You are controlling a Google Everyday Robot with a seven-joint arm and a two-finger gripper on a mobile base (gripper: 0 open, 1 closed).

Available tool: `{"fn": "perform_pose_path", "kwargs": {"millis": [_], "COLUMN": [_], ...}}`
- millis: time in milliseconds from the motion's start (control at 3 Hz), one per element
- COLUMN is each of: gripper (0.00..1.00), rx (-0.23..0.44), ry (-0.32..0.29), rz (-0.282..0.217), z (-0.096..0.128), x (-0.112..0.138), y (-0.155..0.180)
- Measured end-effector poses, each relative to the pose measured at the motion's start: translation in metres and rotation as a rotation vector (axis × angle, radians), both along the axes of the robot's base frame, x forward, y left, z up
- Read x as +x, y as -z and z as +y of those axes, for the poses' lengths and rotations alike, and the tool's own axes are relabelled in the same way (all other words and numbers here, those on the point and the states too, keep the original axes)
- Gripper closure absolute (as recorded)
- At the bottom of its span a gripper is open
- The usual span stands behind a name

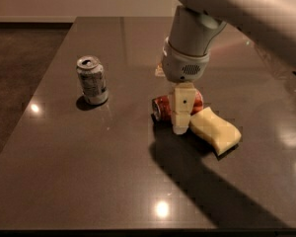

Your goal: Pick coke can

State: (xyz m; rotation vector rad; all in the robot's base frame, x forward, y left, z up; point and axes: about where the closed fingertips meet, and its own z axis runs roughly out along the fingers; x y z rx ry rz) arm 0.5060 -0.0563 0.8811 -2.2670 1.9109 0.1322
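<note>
No readable text on hand (180, 128) over coke can (162, 107)

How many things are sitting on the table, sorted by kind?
Cans: 2, the red coke can on its side and the silver-white can upright.
Sponges: 1, the yellow sponge beside the coke can.
Total: 3 on the table.
The gripper hangs right at the coke can, in front of it.

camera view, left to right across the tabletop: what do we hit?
Silver can → coke can → yellow sponge. The pincer is low over the coke can and overlaps it, so it is left out of the order.
</note>
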Motion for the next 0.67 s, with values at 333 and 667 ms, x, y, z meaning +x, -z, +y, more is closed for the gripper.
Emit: {"fn": "perform_pose_path", "kwargs": {"millis": [333,667], "gripper": [0.00,0.00], "rx": [-0.022,-0.048], "ry": [-0.031,-0.050], "rz": [-0.005,-0.008], "z": [0.013,0.018], "x": [0.005,0.008], "y": [0.018,0.034]}}
